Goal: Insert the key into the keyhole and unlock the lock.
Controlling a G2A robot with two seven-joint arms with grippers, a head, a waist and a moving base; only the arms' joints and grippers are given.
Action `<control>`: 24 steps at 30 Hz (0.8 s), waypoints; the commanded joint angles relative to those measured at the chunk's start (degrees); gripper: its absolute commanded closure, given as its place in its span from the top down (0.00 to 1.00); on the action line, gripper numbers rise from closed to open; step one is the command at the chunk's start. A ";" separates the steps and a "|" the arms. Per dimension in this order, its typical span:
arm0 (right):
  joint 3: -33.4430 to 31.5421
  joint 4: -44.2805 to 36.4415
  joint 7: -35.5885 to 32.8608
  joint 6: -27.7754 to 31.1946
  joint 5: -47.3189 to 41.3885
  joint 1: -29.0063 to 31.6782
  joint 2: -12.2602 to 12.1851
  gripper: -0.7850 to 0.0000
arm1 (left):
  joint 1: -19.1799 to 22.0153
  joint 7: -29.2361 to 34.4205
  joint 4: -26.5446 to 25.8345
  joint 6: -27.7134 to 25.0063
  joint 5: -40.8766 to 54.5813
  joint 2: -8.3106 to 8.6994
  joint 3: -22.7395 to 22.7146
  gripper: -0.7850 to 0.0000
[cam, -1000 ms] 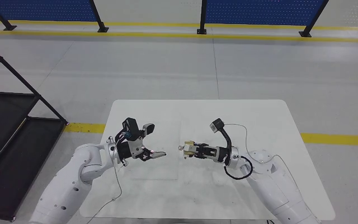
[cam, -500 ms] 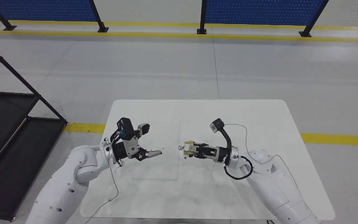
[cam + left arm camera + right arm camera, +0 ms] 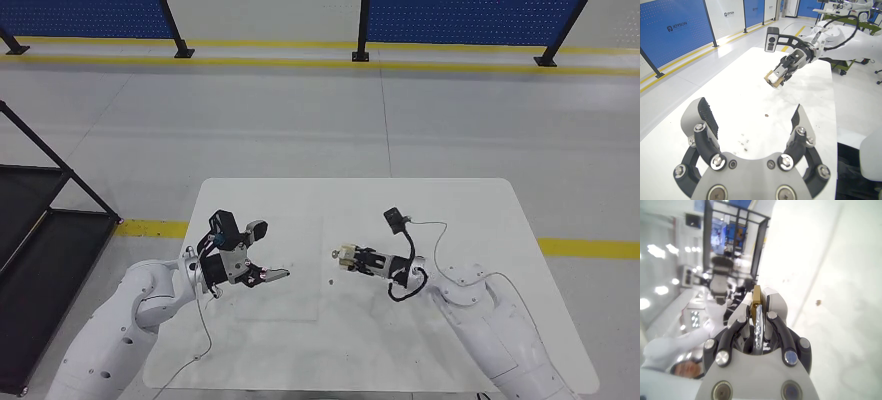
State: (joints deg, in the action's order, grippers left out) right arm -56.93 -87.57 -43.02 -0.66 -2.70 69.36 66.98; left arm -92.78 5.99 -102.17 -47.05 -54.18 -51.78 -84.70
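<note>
- My right end effector (image 3: 757,293) is clenched on the lock (image 3: 756,302), with my two white fingers (image 3: 776,302) pressed against the flat sides of its brass body
- The silver shackle (image 3: 758,330) runs back between those fingers toward my wrist, and the brass body pokes out just past the fingertips
- I hold the lock off the bench (image 3: 450,210), over its middle, and the key is in it
- The lock's free end points toward my left arm, and the key's round silver head sticks out of it
- My left end effector (image 3: 750,104) is released, its jaws spread wide and nothing between the ribbed black pads (image 3: 705,111)
- It hovers over the left half of the bench and is aimed at the lock, so my two end effectors face each other tip to tip, well apart
- A brown speck (image 3: 766,115) lies on the bench between them, nearer the lock than my left fingertips; it is not the key
- Some smaller specks (image 3: 743,141) lie on the bench beneath my open left jaws
- A black rack (image 3: 45,240) stands on the floor, off the bench on my left side
</note>
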 commanded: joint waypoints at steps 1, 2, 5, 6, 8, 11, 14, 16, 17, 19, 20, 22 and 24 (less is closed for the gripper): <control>0.10 -0.92 0.99 -7.38 2.55 0.03 -0.10 0.00 | 0.00 0.00 0.00 0.00 0.00 0.00 0.00 1.00; 0.43 -1.22 0.85 -10.40 4.16 -0.23 -0.15 0.00 | 0.00 0.00 0.00 0.00 0.00 0.00 0.00 1.00; 2.08 -0.75 -0.85 -18.77 8.45 -1.47 -0.17 0.00 | 0.00 0.00 0.00 0.00 0.00 0.00 0.00 1.00; 2.75 -0.43 -1.19 -20.70 9.81 -1.96 -0.13 0.00 | 0.00 0.00 0.00 0.00 0.00 0.00 0.00 1.00; 4.32 0.43 -2.31 -24.02 12.10 -2.94 0.03 0.00 | 0.00 0.00 0.00 0.00 0.00 0.00 0.00 1.00; 6.11 1.23 -2.69 -27.05 14.05 -4.05 0.37 0.00 | 0.00 0.00 0.00 0.00 0.00 0.00 0.00 1.00; 7.30 1.83 -2.67 -28.72 15.07 -4.90 0.68 0.00 | 0.00 0.00 0.00 0.00 0.00 0.00 0.00 1.00; 7.95 2.00 -2.71 -29.57 15.60 -5.32 0.86 0.00 | 0.00 0.00 0.00 0.00 0.00 0.00 0.00 1.00; 8.15 2.03 -2.68 -29.85 15.66 -5.47 0.94 0.00 | 0.00 0.00 0.00 0.00 0.00 0.00 0.00 1.00; 8.45 2.03 -2.58 -30.29 15.79 -5.61 1.07 0.00 | 0.00 0.00 0.00 0.00 0.00 0.00 0.00 1.00; 8.57 1.99 -2.52 -30.51 16.00 -5.68 1.10 0.00 | 0.00 0.00 0.00 0.00 0.00 0.00 0.00 1.00; 8.71 1.85 -2.42 -30.93 16.26 -5.64 1.15 0.28 | 0.00 0.00 0.00 0.00 0.00 0.00 0.00 1.00; 8.64 1.61 -2.19 -31.24 16.31 -5.55 1.17 0.64 | 0.00 0.00 0.00 0.00 0.00 0.00 0.00 1.00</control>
State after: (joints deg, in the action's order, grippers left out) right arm -48.21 -85.84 -45.36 -31.77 13.62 63.76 68.14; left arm -92.78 5.99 -102.17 -47.05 -54.18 -51.78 -84.70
